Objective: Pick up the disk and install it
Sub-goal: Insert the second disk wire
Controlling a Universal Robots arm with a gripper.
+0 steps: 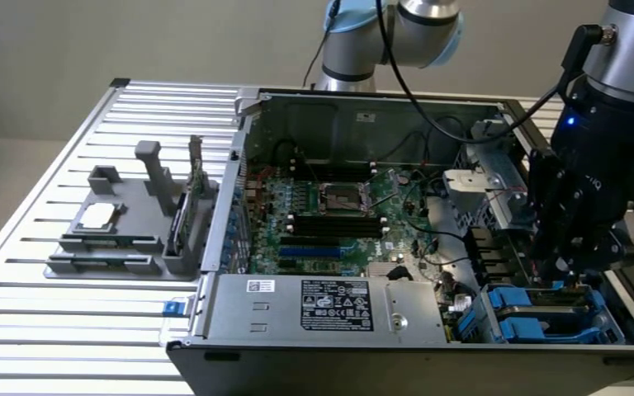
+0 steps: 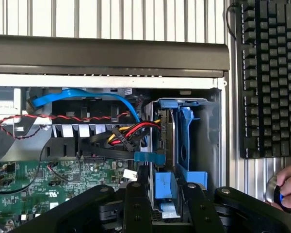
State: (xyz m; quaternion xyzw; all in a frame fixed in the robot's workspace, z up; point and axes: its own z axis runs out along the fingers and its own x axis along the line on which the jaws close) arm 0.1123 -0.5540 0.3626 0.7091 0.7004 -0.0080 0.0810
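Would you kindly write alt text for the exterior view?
A robot gripper hovers over the blue-framed disk, which sits in a bay at the open computer case's corner, beside the green motherboard and grey power supply.

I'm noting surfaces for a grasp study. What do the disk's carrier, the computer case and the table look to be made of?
The disk's carrier looks like moulded plastic: saturated blue, with a soft sheen. The computer case seems to be sheet metal, grey and dull, with folded edges and a printed label. The table appears to be aluminium: pale, brushed, with long parallel slots. All three are judged by look only.
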